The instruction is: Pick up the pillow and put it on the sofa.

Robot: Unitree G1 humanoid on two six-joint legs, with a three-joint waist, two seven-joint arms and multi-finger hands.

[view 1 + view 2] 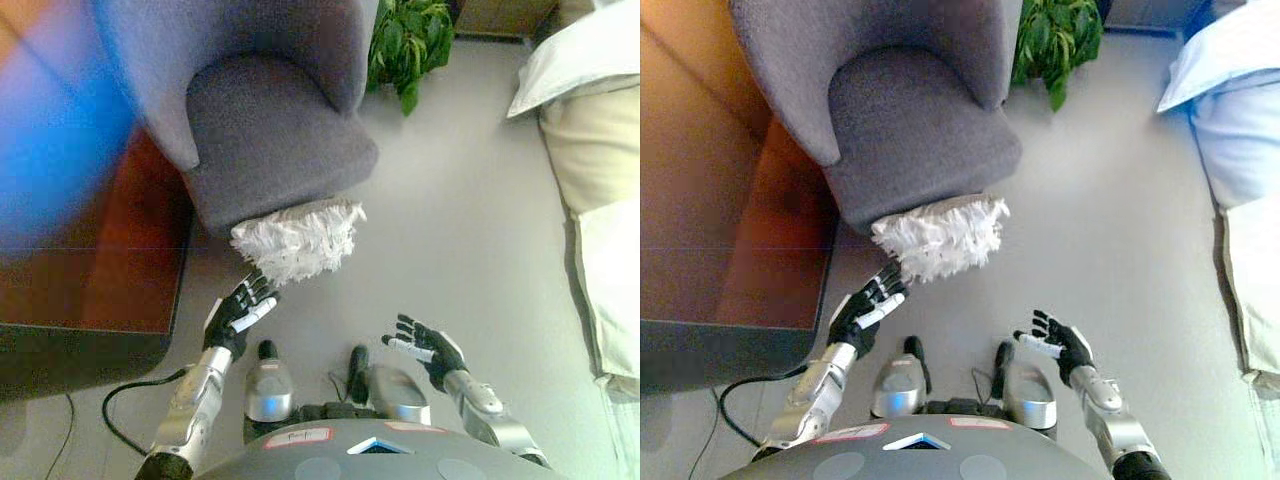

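Floor point(470, 230): pale grey and smooth; it carries everything here, and the task's thing lies on it, so the pick has to be made low down, from above.
Sofa point(270, 130): a grey upholstered seat with a curved back, standing at upper left; its cushion faces up and is bare, which makes it the plain place to set the thing down; its front edge lies just behind the pillow, so the carry should be short.
Wooden furniture point(90, 280): a brown, dark-edged piece at the left, just beside the sofa; it hems in the left arm's side of the approach.
Pale bedding point(600, 200): cream and white cushions along the right edge, well apart from the work.
Plant point(405, 45): green leaves at the top, behind the sofa's right side; clear of the path.
Pillow point(298, 238): white and shaggy, on the floor and touching or tucked against the foot of the sofa's front edge; part of it may sit under that edge, I cannot tell; the fluffy pile should give under a grasp, so a wide two-sided hold looks wise.
Left hand point(240, 313): fingers spread apart and straight, holding nothing; it hovers just beside the pillow's lower left corner, near but seemingly not touching; placed as for a reach to that side.
Right hand point(428, 345): fingers spread, empty; lower right of the pillow and farther from it; likely it must close in before any lift.
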